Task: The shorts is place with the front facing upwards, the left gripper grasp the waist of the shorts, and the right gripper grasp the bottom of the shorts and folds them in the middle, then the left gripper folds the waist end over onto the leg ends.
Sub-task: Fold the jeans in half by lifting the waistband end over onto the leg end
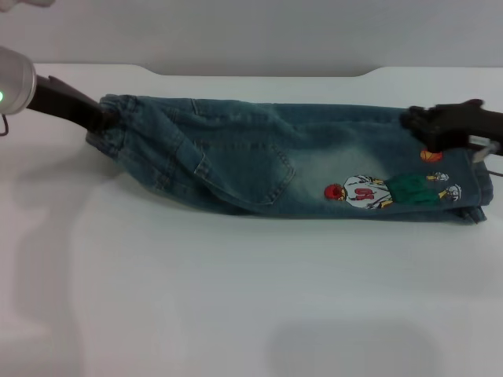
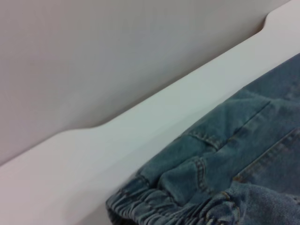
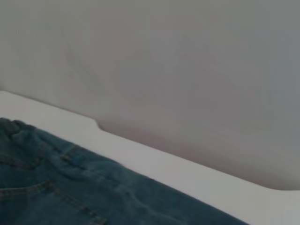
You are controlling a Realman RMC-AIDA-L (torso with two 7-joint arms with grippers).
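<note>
Head view: the left gripper (image 1: 108, 118) reaches in low from the left edge, its dark clamp slanting down from a pale wrist with a green light, and its tips are buried in the ruffled waist (image 1: 118, 118), closed on the fabric there. Across the counter (image 1: 236, 298) the right gripper (image 1: 420, 124) comes in from the right edge, lying almost level, its black clamp moving above the far corner of the leg ends (image 1: 464, 196); it looks free of the denim, though the fingertips themselves are lost against the dark cloth.

Between the two, the shorts (image 1: 291, 161) lie folded lengthwise into a long narrow band, stretched straight across the counter from left to right. The waist points toward the left arm, the hemmed cuffs toward the right arm. A back pocket faces up near the middle, and the cartoon basketball-player print (image 1: 377, 191) sits close to the cuffs, just beside a pale faded patch.

The left wrist view shows the gathered elastic band (image 2: 154, 204) bunched up close to the camera, with the counter's white edge and a grey wall behind. The right wrist view shows only a stitched stretch of denim (image 3: 70, 187) near the counter's back edge.
</note>
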